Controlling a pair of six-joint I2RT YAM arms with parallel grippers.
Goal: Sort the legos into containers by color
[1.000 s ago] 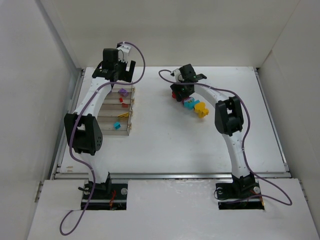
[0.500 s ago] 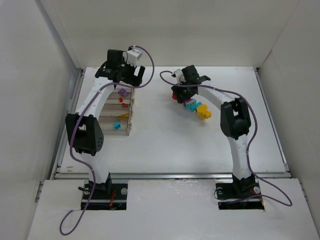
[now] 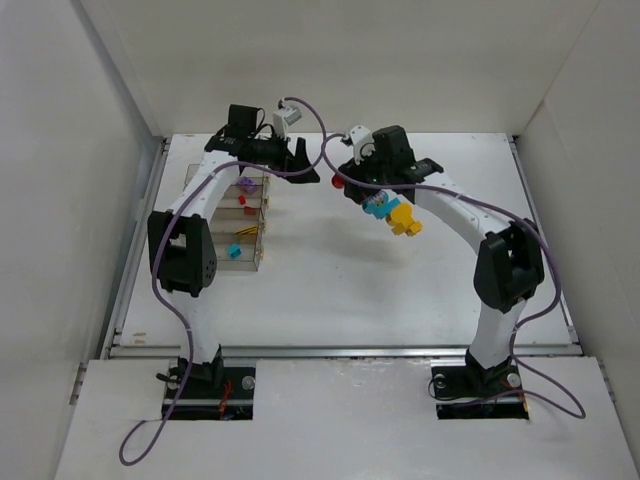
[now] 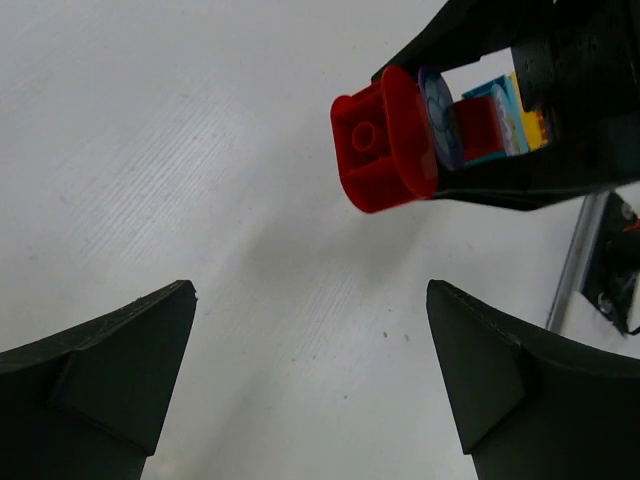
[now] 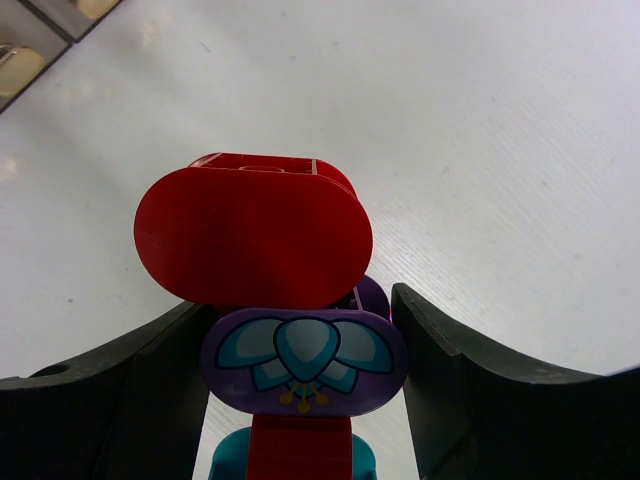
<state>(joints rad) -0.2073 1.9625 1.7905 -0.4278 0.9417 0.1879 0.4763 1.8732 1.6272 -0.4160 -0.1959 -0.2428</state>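
A joined stack of legos hangs in my right gripper [image 3: 352, 188], which is shut on it. The right wrist view shows a red oval brick [image 5: 254, 238] in front, a purple brick [image 5: 305, 360] with a lotus picture clamped between the fingers [image 5: 470, 400], and red and cyan pieces [image 5: 225, 462] behind. From above, the stack runs from red [image 3: 338, 182] through cyan [image 3: 378, 207] to yellow [image 3: 405, 221]. My left gripper [image 3: 308, 170] faces the red end [image 4: 385, 140], open and empty [image 4: 310, 300], a short gap away. The containers [image 3: 215, 226] hold purple, red, yellow and cyan pieces.
White walls enclose the table on the left, back and right. The row of bins stands under the left forearm at the table's left, and its yellowish tabs [image 5: 20, 62] show at the top left of the right wrist view. Purple cables loop above both wrists.
My left gripper swung right from above the bins toward the right gripper and opened wider. The right gripper moved up and left with the stack, turning its red end toward the left gripper.
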